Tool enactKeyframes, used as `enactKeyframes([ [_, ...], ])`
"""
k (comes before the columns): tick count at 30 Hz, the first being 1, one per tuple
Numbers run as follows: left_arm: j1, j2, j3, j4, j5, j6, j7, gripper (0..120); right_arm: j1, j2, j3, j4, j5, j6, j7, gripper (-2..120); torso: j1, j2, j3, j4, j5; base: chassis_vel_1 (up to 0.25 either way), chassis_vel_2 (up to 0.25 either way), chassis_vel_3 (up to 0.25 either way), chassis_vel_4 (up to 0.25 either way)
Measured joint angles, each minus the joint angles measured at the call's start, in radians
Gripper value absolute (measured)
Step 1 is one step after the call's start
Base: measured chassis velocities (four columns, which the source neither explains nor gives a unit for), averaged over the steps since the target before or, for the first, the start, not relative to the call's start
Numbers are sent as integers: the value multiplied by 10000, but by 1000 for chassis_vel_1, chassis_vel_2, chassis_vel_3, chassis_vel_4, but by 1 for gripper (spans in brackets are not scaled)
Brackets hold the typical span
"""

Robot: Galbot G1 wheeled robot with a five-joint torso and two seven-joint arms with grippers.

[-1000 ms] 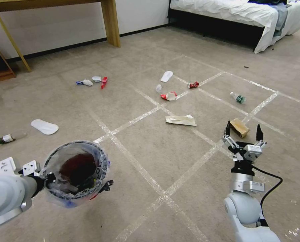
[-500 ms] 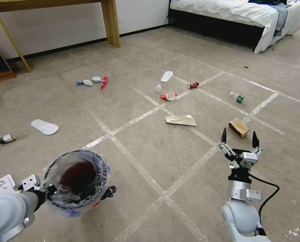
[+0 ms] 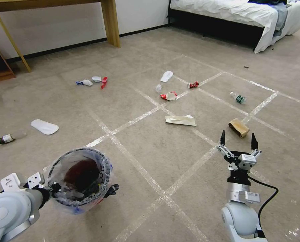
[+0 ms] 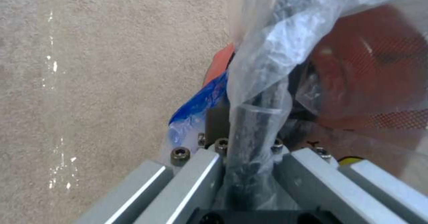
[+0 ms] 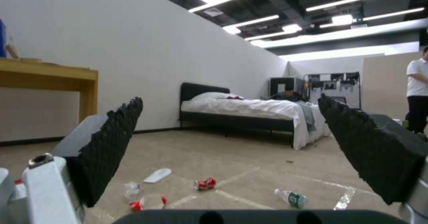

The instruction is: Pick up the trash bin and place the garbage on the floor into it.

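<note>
Taupe floor (image 3: 150, 141) crossed by shiny tape lines; a bed (image 3: 230, 13) stands far right. The garbage (image 3: 239, 127) lies scattered mid-floor. The left pincer (image 3: 59, 183) stays clamped on the trash bin (image 3: 79, 179), near left, now slightly lower. The right pincer (image 3: 237, 139), fingers spread wide and empty, has drawn back from the brown bag.

We see two pale grey rounded arms. The right tool (image 3: 237, 141) has silver linkages, black ridged fingertips (image 5: 111, 143) and a black cable. The left tool (image 4: 249, 157) shows silver bars with dark screws.
</note>
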Motion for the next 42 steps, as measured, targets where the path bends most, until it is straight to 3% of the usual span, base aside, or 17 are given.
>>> enactKeyframes([
  [18,-566,161,608,508,331,-6,230,0,403,-67,-34,-438,130,35,-25,100,1,0,0,0,0,0,0,0,0],
  [42,-876,509,774,866,346,-6,444,0,740,-3,-155,-848,137,9,-97,100,1,0,0,0,0,0,0,0,0],
])
